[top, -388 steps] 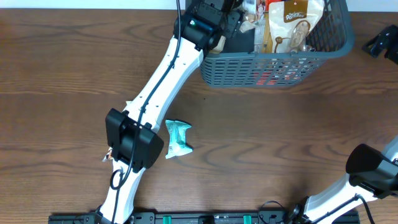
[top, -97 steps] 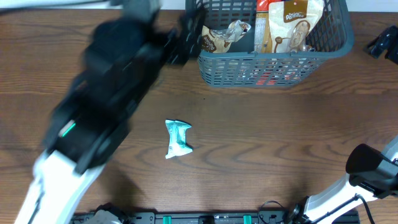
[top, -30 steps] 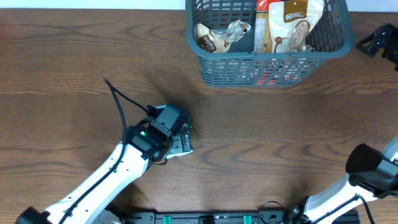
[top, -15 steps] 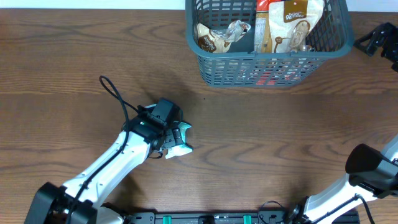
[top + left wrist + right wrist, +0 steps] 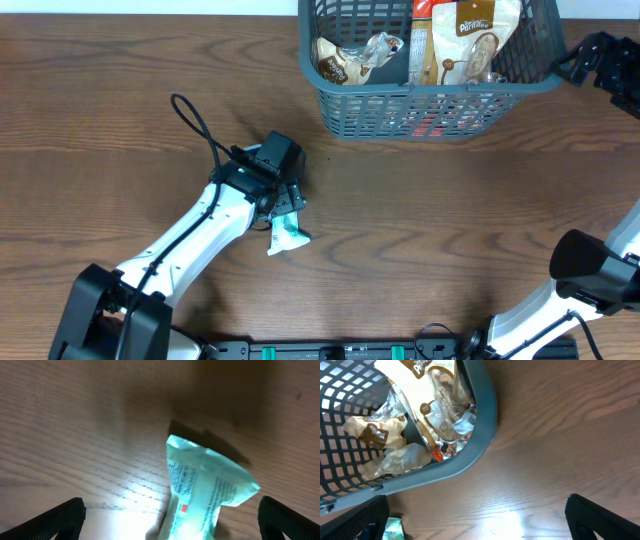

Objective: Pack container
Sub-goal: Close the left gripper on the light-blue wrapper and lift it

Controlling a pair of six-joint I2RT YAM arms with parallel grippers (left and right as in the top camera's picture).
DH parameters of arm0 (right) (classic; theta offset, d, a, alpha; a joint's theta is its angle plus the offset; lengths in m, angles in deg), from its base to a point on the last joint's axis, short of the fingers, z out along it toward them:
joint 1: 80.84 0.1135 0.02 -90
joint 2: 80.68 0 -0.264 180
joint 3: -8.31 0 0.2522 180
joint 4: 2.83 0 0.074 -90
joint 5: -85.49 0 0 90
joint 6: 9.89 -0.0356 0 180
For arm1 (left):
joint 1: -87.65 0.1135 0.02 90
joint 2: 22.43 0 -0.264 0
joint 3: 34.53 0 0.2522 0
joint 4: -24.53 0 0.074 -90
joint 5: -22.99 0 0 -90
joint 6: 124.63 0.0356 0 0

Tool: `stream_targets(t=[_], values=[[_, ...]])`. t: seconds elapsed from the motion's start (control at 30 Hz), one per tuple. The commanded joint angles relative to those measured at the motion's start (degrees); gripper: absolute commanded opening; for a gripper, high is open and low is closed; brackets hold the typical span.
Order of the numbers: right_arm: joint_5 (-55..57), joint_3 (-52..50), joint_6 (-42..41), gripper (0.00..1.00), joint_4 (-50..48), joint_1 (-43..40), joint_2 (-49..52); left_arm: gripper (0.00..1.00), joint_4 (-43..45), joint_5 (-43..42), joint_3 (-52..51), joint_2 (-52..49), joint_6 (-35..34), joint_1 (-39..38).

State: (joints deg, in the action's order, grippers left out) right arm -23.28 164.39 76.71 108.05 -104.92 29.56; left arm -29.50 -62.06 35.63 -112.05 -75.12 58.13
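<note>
Packing looks nearly done to me: snack bags [image 5: 470,40] fill the container [image 5: 440,112] at 1 o'clock, and my spread-apart left pincer [image 5: 170,521] straddles the last teal packet [image 5: 207,487] on the table [image 5: 450,220].

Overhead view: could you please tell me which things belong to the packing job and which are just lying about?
Job: container, teal packet on the table, snack bags already inside.
Lying about: nothing.

You find the container [image 5: 430,112] at the worktop's [image 5: 100,110] far edge, right of centre, with snack bags [image 5: 468,40] inside. A small packet [image 5: 288,235] lies well before it, leftward, partly under the left tool [image 5: 284,203]. The right tool [image 5: 572,66] sits just beside the container's right end.
</note>
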Motion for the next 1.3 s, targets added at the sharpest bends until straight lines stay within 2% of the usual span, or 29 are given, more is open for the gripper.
stream_targets(t=[0.0, 0.43, 0.77, 1.03, 1.1, 1.13, 1.27], values=[[-0.7, -0.1, 0.7, 0.99, 0.2, 0.5, 0.5, 0.99, -0.6, 1.3, 0.7, -1.0, 0.6, -0.2], [0.8, -0.1, 0.7, 0.99, 0.2, 0.5, 0.5, 0.99, 1.0, 1.6, 0.0, -2.1, 1.0, -5.8], [1.9, -0.1, 0.9, 0.99, 0.2, 0.5, 0.5, 0.99, 1.0, 1.8, 0.0, -9.0, 1.0, -5.8], [2.3, -0.1, 1.0, 0.99, 0.2, 0.5, 0.5, 1.0, 2.2, 1.7, 0.0, -9.6, 1.0, -5.8], [2.5, -0.1, 1.0, 0.99, 0.2, 0.5, 0.5, 0.87, 2.2, 1.7, 0.0, -9.6, 0.9, -5.8], [2.6, -0.1, 1.0, 0.99, 0.2, 0.5, 0.5, 0.84, 2.2, 1.7, 0.0, -9.6, 0.7, -5.8], [2.9, -0.1, 0.9, 0.99, 0.2, 0.5, 0.5, 0.82, 1.9, 1.6, 0.0, -9.6, -1.1, -5.8]])
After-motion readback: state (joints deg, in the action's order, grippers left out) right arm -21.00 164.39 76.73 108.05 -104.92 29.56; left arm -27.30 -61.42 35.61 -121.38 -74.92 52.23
